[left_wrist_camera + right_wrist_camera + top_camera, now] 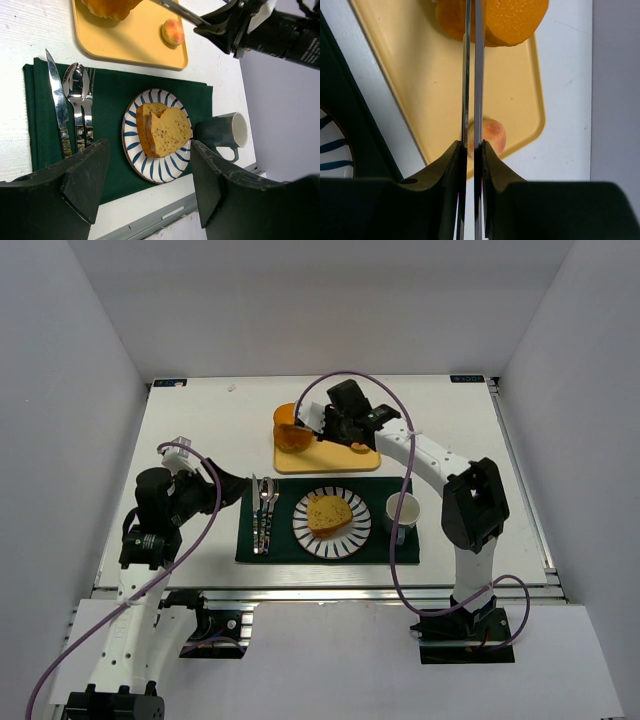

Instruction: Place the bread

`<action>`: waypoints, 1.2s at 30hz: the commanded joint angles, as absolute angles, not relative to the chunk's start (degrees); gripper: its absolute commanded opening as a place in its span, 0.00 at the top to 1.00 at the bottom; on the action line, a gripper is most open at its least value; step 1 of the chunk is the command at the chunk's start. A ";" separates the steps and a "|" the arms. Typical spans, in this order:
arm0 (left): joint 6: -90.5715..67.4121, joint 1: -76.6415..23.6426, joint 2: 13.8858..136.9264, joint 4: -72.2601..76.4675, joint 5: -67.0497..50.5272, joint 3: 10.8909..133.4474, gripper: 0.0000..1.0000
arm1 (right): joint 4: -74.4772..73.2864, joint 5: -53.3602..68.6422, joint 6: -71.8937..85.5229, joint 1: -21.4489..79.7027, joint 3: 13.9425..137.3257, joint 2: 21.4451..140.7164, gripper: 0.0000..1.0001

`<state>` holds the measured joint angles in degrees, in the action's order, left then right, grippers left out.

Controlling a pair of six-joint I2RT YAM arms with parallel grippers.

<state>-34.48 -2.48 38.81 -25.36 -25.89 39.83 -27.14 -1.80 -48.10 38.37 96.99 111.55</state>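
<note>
Currently: right end effector clamped on thin metal tongs, tips at orange bread loaf; left end effector open. Hazard: slip from narrow tips, short of blue-striped plate.

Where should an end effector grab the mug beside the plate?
Take the mug by its rim wall, from straight above, on its right side. It stands upright with its mouth open, its handle points to the near edge, and the plate sits close on its left.

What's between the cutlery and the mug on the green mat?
The striped plate holding the bread sits between cutlery and mug, clearest in the top external view.
</note>
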 commanded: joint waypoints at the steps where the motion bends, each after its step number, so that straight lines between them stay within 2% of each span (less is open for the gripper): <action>1: -33.93 -2.55 38.76 -24.70 -25.84 40.69 0.25 | -28.83 -0.53 -45.88 37.44 100.98 109.70 0.96; 10: -33.75 -2.46 38.15 -25.58 -25.14 40.96 0.25 | -32.25 7.46 -42.89 34.63 100.20 97.94 0.97; 16: -33.84 -2.55 37.71 -25.58 -25.05 40.25 0.25 | -35.68 13.88 -43.16 34.10 88.44 84.15 0.96; 21: -33.93 -2.55 37.97 -25.40 -25.31 40.25 0.25 | -37.69 14.76 -42.98 34.10 76.41 72.97 0.96; 25: -34.19 -2.55 38.67 -24.44 -25.93 39.73 0.25 | -40.69 15.73 -43.68 34.19 71.29 65.41 0.95; 36: -34.72 -2.55 38.06 -24.52 -26.46 39.11 0.25 | -42.45 15.99 -44.64 34.19 65.48 58.28 0.94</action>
